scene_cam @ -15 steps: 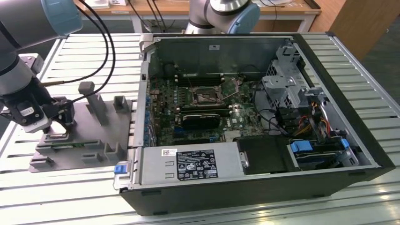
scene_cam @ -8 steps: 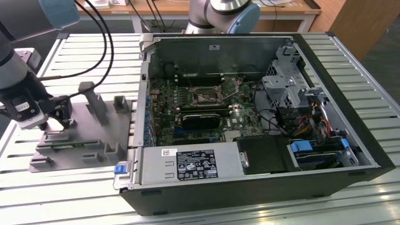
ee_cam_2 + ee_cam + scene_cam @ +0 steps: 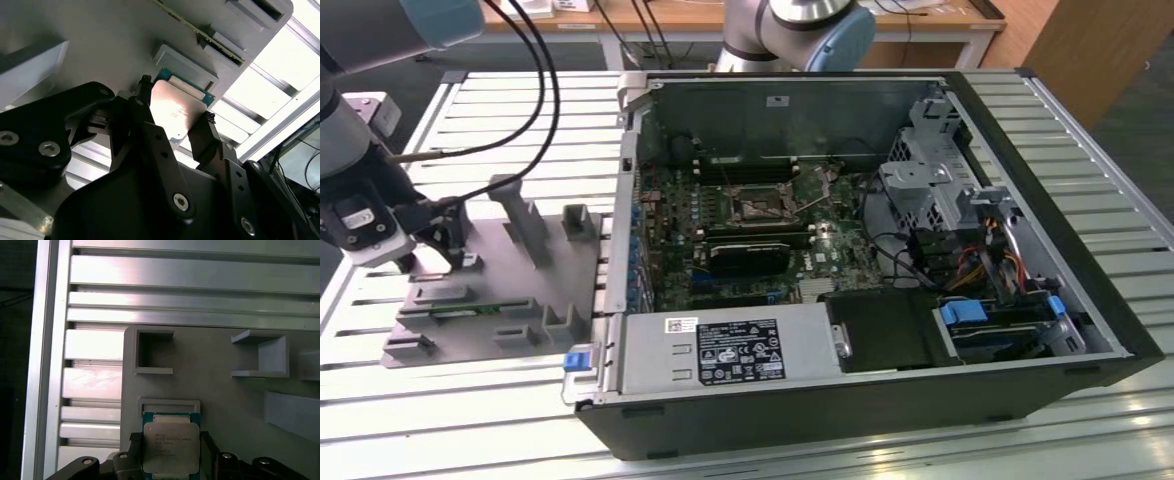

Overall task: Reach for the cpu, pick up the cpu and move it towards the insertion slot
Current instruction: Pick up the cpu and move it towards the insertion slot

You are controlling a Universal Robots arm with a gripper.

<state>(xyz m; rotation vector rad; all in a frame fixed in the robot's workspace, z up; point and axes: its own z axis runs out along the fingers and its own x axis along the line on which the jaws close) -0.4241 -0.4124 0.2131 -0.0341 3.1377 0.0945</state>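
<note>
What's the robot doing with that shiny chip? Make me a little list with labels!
gripper: shut on the cpu, gripping two opposite edges
cpu: at the grey tray, silvery top showing
grey tray: on the slatted table, on the exterior view's left of the computer case
insertion slot: on the motherboard inside the case, away from the gripper

Black fingers (image 3: 136, 454) of the gripper (image 3: 171, 456) sit tight against opposite edges of the cpu (image 3: 171, 442), its silvery top facing the camera. Underneath is the grey tray (image 3: 215, 390) with a square pocket (image 3: 154, 351) nearby, resting on the slatted aluminium table (image 3: 190, 280).
</note>
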